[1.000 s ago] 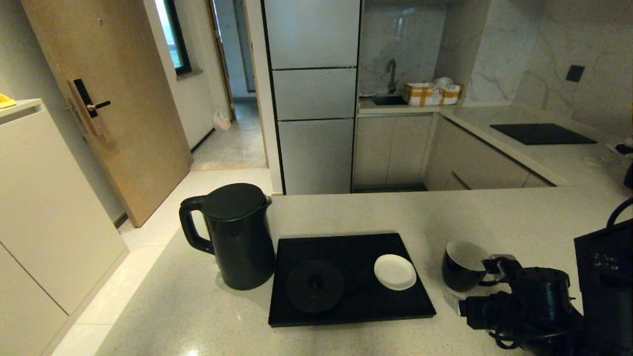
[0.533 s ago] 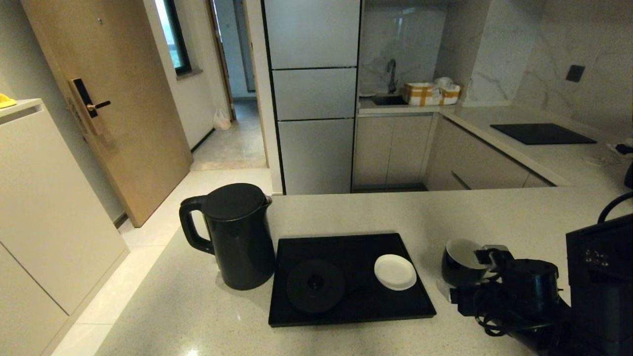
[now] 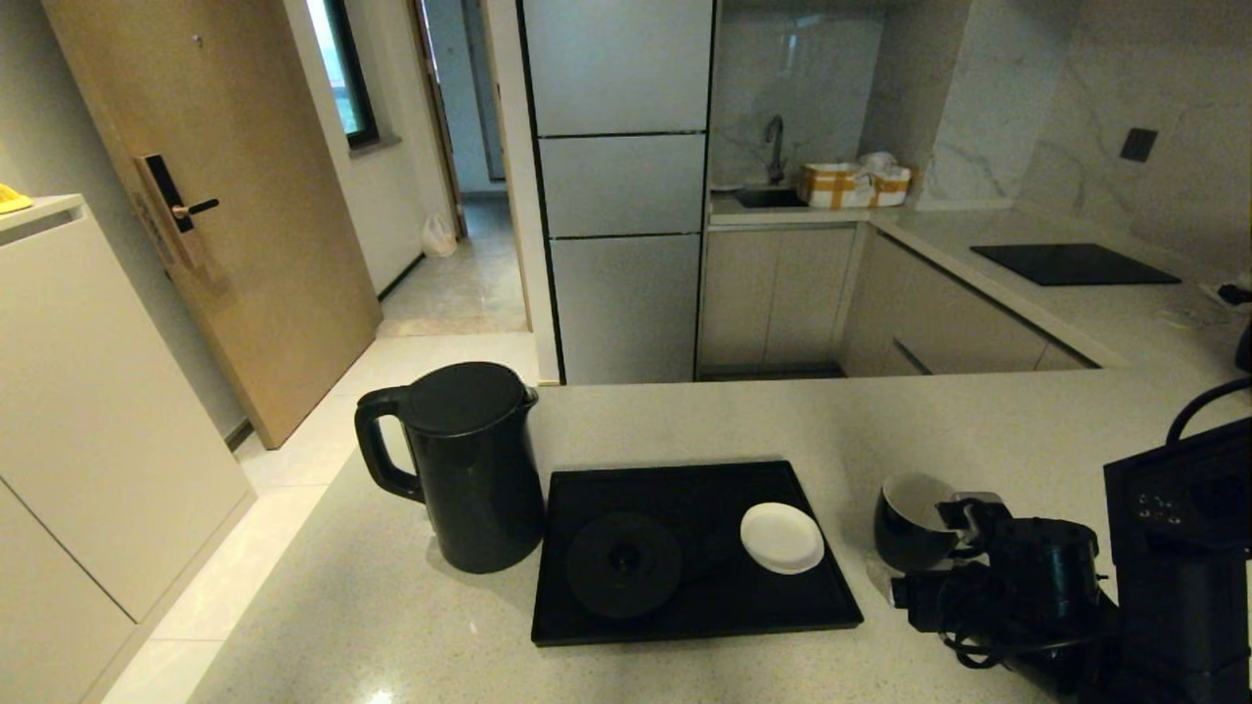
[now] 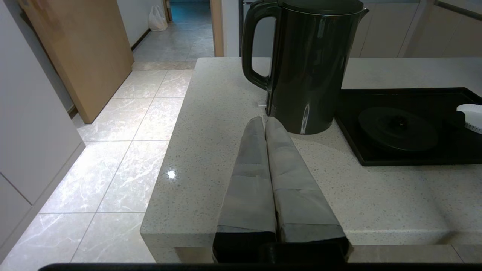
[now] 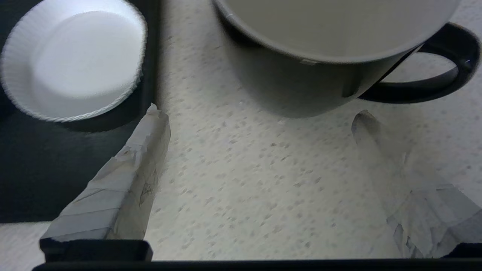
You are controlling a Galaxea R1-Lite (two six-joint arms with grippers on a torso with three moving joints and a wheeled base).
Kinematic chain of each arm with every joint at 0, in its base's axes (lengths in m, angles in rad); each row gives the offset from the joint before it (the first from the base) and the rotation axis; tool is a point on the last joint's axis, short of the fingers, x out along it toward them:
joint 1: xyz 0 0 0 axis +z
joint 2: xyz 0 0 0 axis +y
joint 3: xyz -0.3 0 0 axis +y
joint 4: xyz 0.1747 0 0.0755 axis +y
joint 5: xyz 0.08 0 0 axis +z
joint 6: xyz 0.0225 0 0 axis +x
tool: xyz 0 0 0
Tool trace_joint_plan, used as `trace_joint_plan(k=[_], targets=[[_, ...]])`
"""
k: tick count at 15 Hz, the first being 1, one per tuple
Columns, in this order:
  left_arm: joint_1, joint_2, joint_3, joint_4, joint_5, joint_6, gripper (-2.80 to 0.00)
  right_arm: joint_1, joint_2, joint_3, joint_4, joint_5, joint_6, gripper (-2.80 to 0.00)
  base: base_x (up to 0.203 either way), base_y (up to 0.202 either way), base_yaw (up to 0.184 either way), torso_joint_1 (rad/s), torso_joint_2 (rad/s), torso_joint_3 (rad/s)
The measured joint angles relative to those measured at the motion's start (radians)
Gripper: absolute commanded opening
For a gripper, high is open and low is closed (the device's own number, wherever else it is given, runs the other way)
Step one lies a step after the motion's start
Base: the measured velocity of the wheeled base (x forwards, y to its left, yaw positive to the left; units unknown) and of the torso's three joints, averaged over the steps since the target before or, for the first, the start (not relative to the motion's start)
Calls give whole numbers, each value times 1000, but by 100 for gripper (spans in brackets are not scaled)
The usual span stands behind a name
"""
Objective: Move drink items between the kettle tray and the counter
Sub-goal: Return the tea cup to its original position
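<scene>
Two drink items stand on the counter (image 3: 685,420), one on either side of the tray (image 3: 685,626), and neither is on it. The kettle (image 3: 474,469) sits just off the tray's left edge, handle turned out to the left. The cup (image 3: 910,523) sits just off the tray's right edge, upright, white inside showing.

On the tray itself are only the round kettle base (image 3: 623,565) and the saucer (image 3: 781,537).

The right gripper (image 5: 260,116) is the one at work. It hangs low over the counter right beside the cup, fingers spread wide with nothing between them. From the wrist view the cup (image 5: 320,56) lies straight ahead of the fingertips, close but apart from them, and its handle (image 5: 433,79) points toward the side of the right-hand finger. The saucer (image 5: 71,56) lies off beyond the other finger. So the cup is dead ahead along the gripper's line, and I'd say a short push forward would bring the fingers around its wall or over its rim.

The left gripper (image 4: 264,122) is parked near the counter's front edge, fingers pressed together and empty, pointing at the kettle's foot. The right arm is plainly nearer the cup.
</scene>
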Motion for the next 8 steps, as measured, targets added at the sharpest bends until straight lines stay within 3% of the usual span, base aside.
trace_joint_plan(k=[8], targets=[[1,0,0,0,0,0,-280,-19,20,-57,0,-27,-11,0,0,0,0,0,0,0]])
